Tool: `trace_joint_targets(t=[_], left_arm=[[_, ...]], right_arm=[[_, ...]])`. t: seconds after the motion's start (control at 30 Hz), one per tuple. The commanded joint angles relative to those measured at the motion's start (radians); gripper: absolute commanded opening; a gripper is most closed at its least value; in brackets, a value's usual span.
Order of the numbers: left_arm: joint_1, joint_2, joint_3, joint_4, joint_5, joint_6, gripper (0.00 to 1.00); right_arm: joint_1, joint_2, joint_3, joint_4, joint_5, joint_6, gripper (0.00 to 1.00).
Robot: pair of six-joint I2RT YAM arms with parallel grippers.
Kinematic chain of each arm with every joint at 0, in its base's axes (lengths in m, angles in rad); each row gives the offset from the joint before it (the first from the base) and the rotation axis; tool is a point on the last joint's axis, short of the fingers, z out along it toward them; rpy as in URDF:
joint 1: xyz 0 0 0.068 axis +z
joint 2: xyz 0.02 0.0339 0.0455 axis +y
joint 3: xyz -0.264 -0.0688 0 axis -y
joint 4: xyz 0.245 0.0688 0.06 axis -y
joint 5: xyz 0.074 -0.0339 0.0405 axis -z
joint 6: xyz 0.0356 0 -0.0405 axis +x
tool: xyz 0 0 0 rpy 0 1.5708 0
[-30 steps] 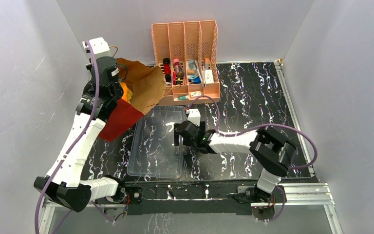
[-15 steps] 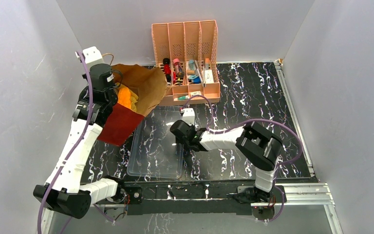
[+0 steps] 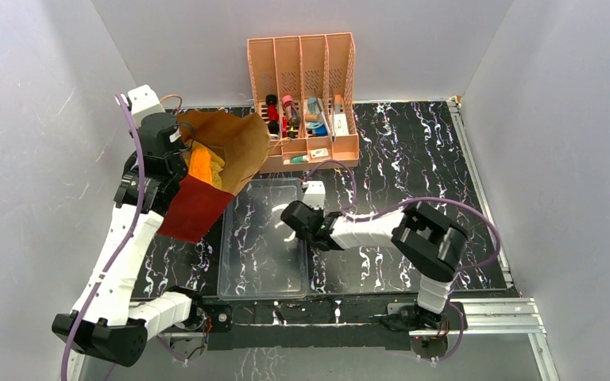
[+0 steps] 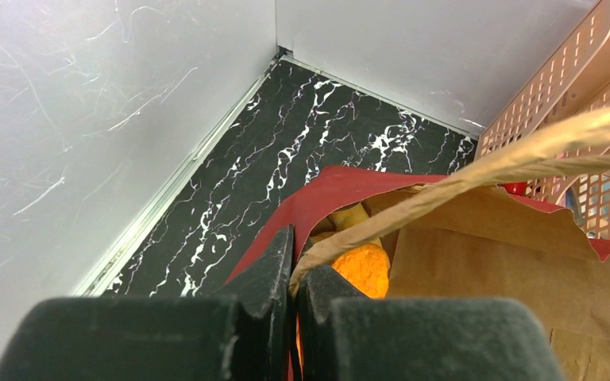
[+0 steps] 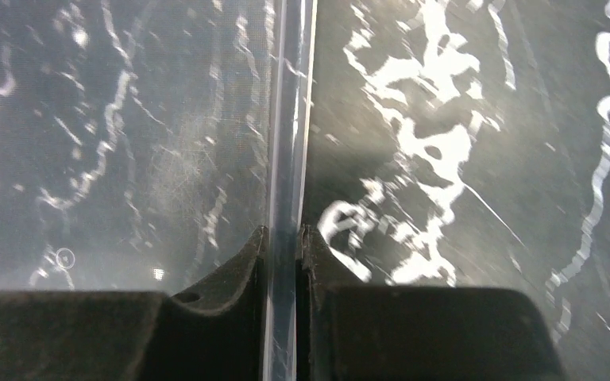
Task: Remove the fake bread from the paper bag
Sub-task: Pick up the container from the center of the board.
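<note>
Over at the back-left of the counter (image 3: 413,159), the left tool (image 4: 294,274) is clenched on the loop handle (image 4: 484,163) of the tipped paper bag (image 3: 234,143), orange fake bread (image 4: 361,266) showing in its mouth, while the right tool (image 5: 283,238) pinches the wall of the clear tray (image 5: 290,119). Those breads look light, firm and smooth, so nip one across its middle; the bag's soft and crumply, and no writing reads anywhere.

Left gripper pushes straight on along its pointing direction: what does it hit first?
Likely the grey back wall, beyond the left gripper, shut on the bag's handle; depth unclear.
</note>
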Motion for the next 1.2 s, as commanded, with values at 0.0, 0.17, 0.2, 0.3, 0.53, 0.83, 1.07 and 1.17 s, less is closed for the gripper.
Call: trace_joint_targets(t=[0.0, 0.17, 0.2, 0.3, 0.53, 0.83, 1.07, 1.17], left_arm=[[0.010, -0.063, -0.003, 0.051, 0.005, -0.032, 0.00], [0.012, -0.090, -0.012, 0.041, 0.004, -0.042, 0.00], [0.012, -0.096, -0.011, 0.036, 0.002, -0.046, 0.00], [0.013, -0.112, -0.012, 0.020, 0.005, -0.057, 0.00], [0.013, -0.149, -0.017, -0.007, 0.007, -0.072, 0.00], [0.012, -0.177, -0.038, -0.030, 0.015, -0.100, 0.00], [0.013, -0.185, -0.046, -0.048, 0.039, -0.125, 0.00], [0.013, -0.186, -0.044, -0.055, 0.044, -0.130, 0.00]], right_arm=[[0.006, -0.103, -0.101, -0.186, 0.027, 0.019, 0.00], [0.006, -0.279, -0.125, -0.224, 0.066, 0.050, 0.00], [0.007, -0.311, -0.120, -0.237, 0.079, 0.049, 0.00], [0.006, -0.377, -0.092, -0.307, 0.131, 0.050, 0.00], [0.006, -0.497, -0.058, -0.445, 0.269, 0.075, 0.00], [0.001, -0.638, 0.004, -0.590, 0.393, 0.103, 0.00], [-0.093, -0.760, 0.013, -0.636, 0.410, 0.089, 0.00], [-0.145, -0.812, 0.028, -0.635, 0.409, 0.060, 0.00]])
